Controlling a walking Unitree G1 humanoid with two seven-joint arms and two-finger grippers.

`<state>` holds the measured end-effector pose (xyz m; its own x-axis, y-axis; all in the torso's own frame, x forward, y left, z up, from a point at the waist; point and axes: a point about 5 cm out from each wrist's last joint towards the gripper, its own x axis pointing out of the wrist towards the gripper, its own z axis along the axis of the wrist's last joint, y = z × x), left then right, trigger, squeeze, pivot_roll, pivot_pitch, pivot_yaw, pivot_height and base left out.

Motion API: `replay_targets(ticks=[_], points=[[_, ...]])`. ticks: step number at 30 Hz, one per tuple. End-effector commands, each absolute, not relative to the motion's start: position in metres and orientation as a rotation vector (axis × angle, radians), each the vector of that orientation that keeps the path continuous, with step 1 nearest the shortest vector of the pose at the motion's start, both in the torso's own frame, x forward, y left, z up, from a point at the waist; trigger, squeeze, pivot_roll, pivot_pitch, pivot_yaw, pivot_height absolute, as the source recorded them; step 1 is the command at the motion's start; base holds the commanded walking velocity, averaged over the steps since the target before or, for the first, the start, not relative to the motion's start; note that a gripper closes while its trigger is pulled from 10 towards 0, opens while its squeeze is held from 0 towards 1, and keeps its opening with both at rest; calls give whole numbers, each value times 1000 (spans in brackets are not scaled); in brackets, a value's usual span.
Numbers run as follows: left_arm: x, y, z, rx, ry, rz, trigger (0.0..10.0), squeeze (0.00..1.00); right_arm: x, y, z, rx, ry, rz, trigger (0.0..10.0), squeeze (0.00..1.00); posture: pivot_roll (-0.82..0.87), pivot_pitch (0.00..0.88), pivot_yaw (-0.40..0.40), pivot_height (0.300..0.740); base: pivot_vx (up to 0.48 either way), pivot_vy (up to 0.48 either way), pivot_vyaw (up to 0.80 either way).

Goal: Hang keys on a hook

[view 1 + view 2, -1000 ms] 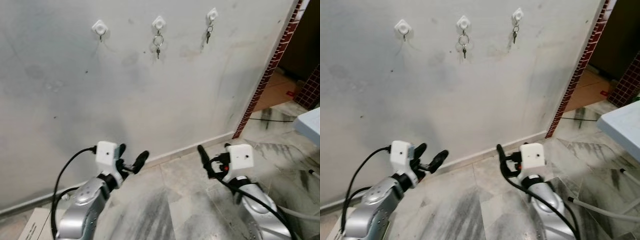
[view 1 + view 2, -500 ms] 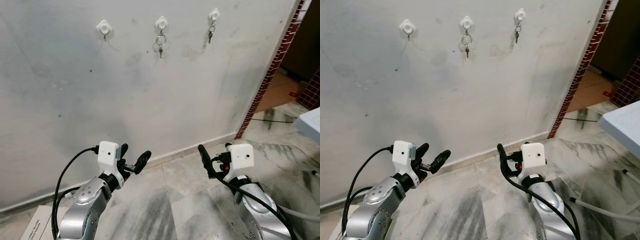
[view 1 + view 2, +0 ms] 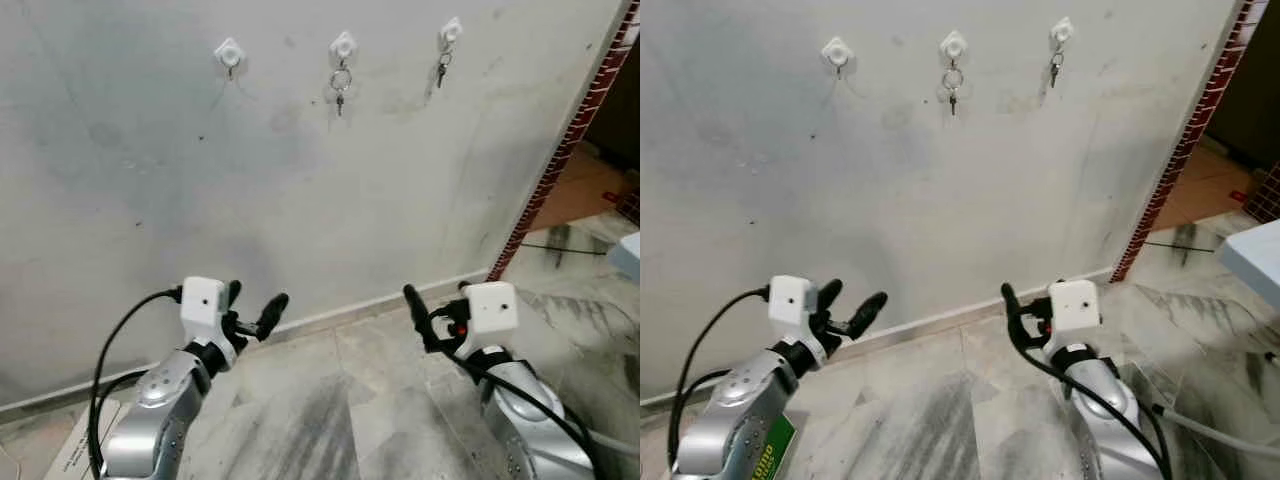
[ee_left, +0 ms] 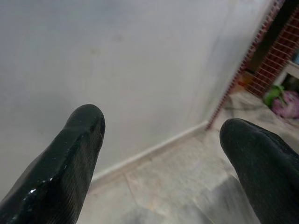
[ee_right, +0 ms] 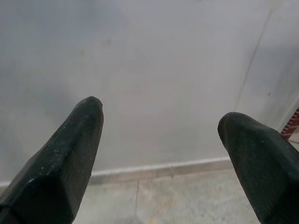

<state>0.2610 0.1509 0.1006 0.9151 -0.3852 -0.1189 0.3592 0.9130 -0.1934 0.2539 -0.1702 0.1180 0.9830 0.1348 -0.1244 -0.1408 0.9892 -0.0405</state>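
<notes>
Three white hooks sit high on the grey wall. The left hook [image 3: 229,50] is bare. A key ring with a key [image 3: 340,85] hangs from the middle hook [image 3: 343,45], and a small key [image 3: 441,68] hangs from the right hook [image 3: 451,30]. My left gripper [image 3: 252,303] is held low in front of the wall, far below the hooks, open and empty; the left wrist view shows its fingers [image 4: 70,158] spread wide. My right gripper [image 3: 438,300] is at the same height, also open with nothing between its fingers [image 5: 65,158].
The wall ends at a red brick edge [image 3: 570,140] with a doorway to the right. A white table corner [image 3: 1255,255] juts in at the right. A box with a green label [image 3: 765,460] lies on the marble floor at lower left.
The whole picture has shifted, so the hooks now sit further right; the camera moved. Both grippers stay open, empty and low.
</notes>
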Motion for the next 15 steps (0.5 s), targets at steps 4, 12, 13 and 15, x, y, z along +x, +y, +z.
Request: replay_targets(ticks=[4, 12, 13, 15], points=[[253, 153, 113, -106, 103, -341, 10000, 0, 254, -175, 135, -47, 77, 123, 10000, 0, -73, 0, 51, 740, 0, 0, 0], [239, 157, 114, -76, 85, -286, 10000, 0, 248, -175, 132, -57, 102, 116, 10000, 0, -62, 0, 52, 740, 0, 0, -197], [238, 158, 114, -71, 86, -279, 10000, 0, 248, -176, 131, -56, 107, 115, 10000, 0, -59, 0, 52, 740, 0, 0, -788], [238, 159, 114, -64, 87, -273, 10000, 0, 248, -176, 131, -56, 109, 116, 10000, 0, -59, 0, 52, 740, 0, 0, -788]])
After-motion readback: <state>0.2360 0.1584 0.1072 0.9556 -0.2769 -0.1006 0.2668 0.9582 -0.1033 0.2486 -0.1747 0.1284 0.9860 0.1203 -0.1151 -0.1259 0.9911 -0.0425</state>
